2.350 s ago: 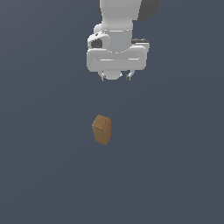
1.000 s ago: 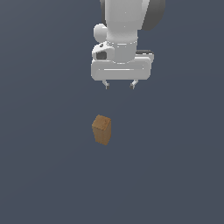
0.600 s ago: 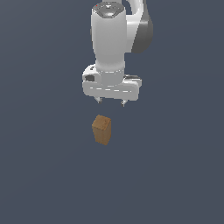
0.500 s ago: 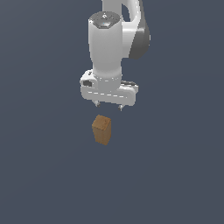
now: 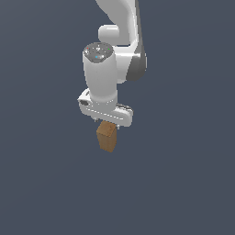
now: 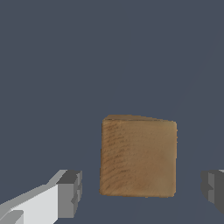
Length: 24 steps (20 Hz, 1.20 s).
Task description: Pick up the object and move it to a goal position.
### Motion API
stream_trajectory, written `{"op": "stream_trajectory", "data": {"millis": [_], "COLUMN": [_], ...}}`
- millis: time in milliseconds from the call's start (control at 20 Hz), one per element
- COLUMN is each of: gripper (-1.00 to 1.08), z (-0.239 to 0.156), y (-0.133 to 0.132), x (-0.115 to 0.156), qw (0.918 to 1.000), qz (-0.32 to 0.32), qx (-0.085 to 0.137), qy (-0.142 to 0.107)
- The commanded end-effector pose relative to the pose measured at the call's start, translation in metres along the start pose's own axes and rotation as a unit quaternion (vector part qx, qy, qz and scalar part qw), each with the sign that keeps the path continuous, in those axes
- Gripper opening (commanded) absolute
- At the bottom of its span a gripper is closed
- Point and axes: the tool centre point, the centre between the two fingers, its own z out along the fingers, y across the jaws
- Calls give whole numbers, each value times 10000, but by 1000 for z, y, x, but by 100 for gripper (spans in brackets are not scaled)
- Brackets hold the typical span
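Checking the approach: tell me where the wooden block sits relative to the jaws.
In the wrist view the wooden block stands between the open gripper's jaws, touching neither; in the exterior view it is directly below the gripper.

You see the white arm (image 5: 120, 55) coming down from the top of the exterior view, wrist pointing down. The gripper (image 5: 106, 123) sits directly over the wooden block (image 5: 107, 137), its body covering the block's upper edge. You can just make out the fingertips here, one on either side of the block's top; the jaws are open and not touching the block. The block stands upright, lighter top face visible, on the flat dark grey floor (image 5: 183, 183). It's narrower than the gripper body above it.
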Motion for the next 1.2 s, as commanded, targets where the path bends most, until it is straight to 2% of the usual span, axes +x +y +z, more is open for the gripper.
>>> {"op": "stream_trajectory", "data": {"millis": [0,350,800,1100,1150], "gripper": [100,100,100,100,-100], "z": [6,10,49,58,58], "y": [3,3,4,4,4], "x": [3,3,3,4,4], "qw": [10000,10000,9999,9999,9999], "qz": [81,93,108,111,111], "qx": [-11,-15,-16,-17,-17], "qy": [-5,-12,-9,-9,-9]}}
